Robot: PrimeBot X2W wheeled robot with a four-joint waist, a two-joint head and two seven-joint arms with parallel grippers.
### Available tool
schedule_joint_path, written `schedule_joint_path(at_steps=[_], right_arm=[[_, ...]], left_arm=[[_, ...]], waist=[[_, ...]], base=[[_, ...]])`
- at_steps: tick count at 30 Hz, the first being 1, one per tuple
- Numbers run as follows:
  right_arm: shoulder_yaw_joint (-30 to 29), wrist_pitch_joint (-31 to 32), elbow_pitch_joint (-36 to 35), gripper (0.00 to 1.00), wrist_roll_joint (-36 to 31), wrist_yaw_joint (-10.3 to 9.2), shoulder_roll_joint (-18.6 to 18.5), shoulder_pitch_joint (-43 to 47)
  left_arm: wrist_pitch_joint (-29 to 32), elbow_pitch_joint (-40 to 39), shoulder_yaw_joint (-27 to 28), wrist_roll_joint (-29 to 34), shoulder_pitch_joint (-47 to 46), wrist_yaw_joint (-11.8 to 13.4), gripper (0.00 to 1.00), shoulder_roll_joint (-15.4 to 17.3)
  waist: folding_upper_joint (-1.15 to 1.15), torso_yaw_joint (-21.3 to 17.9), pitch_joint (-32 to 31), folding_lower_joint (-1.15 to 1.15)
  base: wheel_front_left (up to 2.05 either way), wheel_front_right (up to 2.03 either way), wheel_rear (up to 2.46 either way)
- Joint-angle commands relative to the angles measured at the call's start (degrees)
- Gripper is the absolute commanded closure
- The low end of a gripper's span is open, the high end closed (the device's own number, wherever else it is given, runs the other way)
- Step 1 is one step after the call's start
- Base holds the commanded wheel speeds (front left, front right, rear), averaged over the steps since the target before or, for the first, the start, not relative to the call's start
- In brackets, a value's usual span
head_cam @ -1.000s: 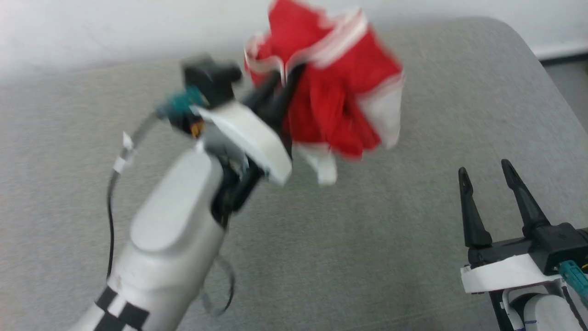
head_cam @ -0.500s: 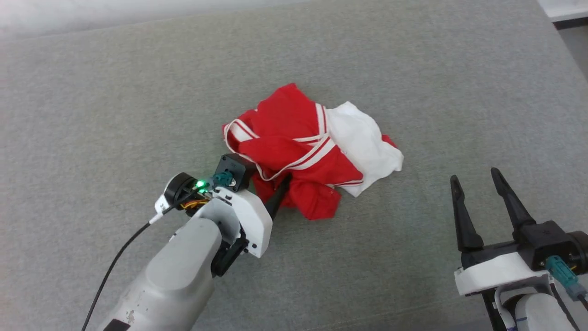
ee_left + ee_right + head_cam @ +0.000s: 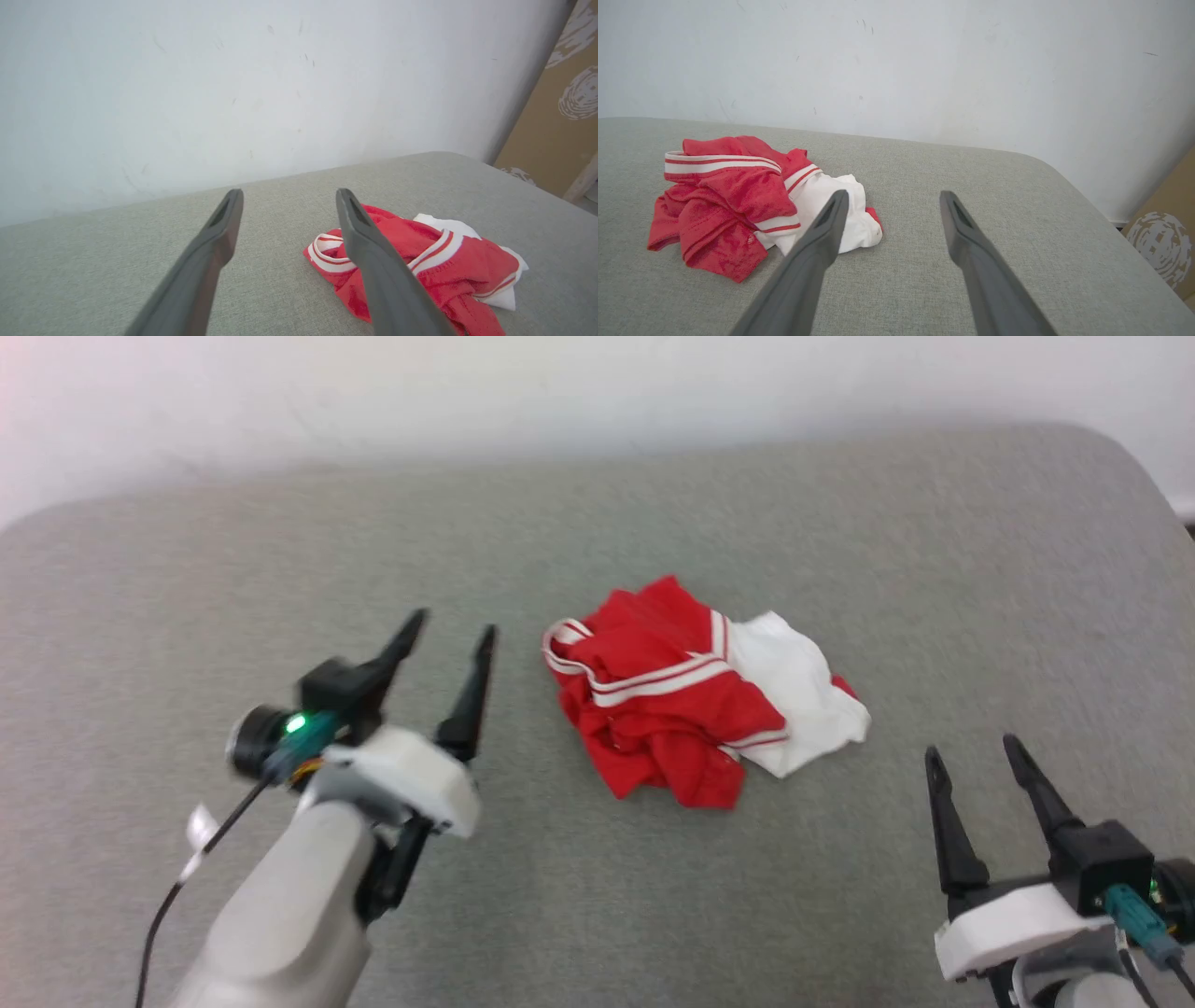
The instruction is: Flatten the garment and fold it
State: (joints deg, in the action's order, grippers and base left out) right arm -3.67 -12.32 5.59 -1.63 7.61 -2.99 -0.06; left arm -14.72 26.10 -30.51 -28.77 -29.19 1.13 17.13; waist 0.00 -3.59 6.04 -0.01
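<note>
The garment [image 3: 695,709] lies crumpled in a heap near the middle of the grey padded table, red with white-and-red striped trim and a white sleeve on its right side. It also appears in the left wrist view [image 3: 420,261] and the right wrist view [image 3: 738,200]. My left gripper [image 3: 453,627] hovers open to the left of the heap, apart from it, with nothing between its fingers. My right gripper [image 3: 971,754] stands open at the lower right, below and right of the white sleeve, also empty. Any lettering on the garment is hidden in the folds.
The grey padded table [image 3: 597,915] spreads wide on all sides of the heap, with a rounded far right corner. A white wall [image 3: 560,392] runs along its far edge. A brown patterned panel [image 3: 1162,242] stands past the table's right end.
My left gripper held the garment up a second ago, then let it drop onto the table, opened, and pulled back to the left. The head camera shifted. The right gripper sank and turned a little.
</note>
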Motion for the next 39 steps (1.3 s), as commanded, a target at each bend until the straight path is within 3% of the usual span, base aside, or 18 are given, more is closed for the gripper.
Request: schedule_joint_path(at_steps=[1, 8, 14, 20, 27, 31, 39], right_arm=[[-0.1, 0.4, -0.2, 0.00, -0.3, -0.12, 0.1, 1.0], [0.0, 1.3, -0.6, 0.00, 0.4, -0.12, 0.1, 3.3], [0.5, 1.5, -0.4, 0.00, 1.3, -0.12, 0.1, 4.1], [1.5, 1.6, -0.3, 0.00, 2.0, -0.12, 0.1, 4.0], [3.0, 1.8, -0.6, 0.00, 2.1, -0.12, 0.1, 3.0], [3.1, 1.8, -0.9, 0.00, 1.9, -0.12, 0.1, 2.0], [3.5, 0.8, -0.5, 0.00, 2.3, -0.12, 0.1, -0.2]], left_arm=[[-0.2, -3.9, 2.4, 0.4, 3.5, 1.6, 0.00, 1.0], [-0.3, -17.8, 11.3, 3.6, 19.5, 5.5, 0.00, 0.7], [-0.3, -21.2, 13.6, 6.7, 28.3, 5.9, 0.00, -2.5], [-0.3, -20.6, 13.9, 9.7, 33.1, 3.9, 0.00, -5.6], [1.2, -18.2, 13.4, 10.1, 30.3, 0.3, 0.00, -6.3], [10.6, -15.4, 11.1, 9.6, 25.1, -1.4, 0.00, -5.9], [25.2, -12.5, 9.4, 9.1, 9.8, -2.0, 0.00, -7.2]], waist=[[0.00, 4.5, -4.5, 0.01], [0.00, 6.4, -6.5, 0.01], [0.00, 6.8, -7.2, 0.01], [0.00, 6.5, -6.9, 0.01], [0.00, 4.2, -4.3, 0.01], [0.00, 1.7, -1.1, 0.01], [0.00, -3.4, 5.9, 0.01]], base=[[0.00, 0.00, 0.00], [0.00, 0.00, 0.00], [0.00, 0.00, 0.00], [0.00, 0.00, 0.00], [0.00, 0.00, 0.00], [0.00, 0.00, 0.00], [0.00, 0.00, 0.00]])
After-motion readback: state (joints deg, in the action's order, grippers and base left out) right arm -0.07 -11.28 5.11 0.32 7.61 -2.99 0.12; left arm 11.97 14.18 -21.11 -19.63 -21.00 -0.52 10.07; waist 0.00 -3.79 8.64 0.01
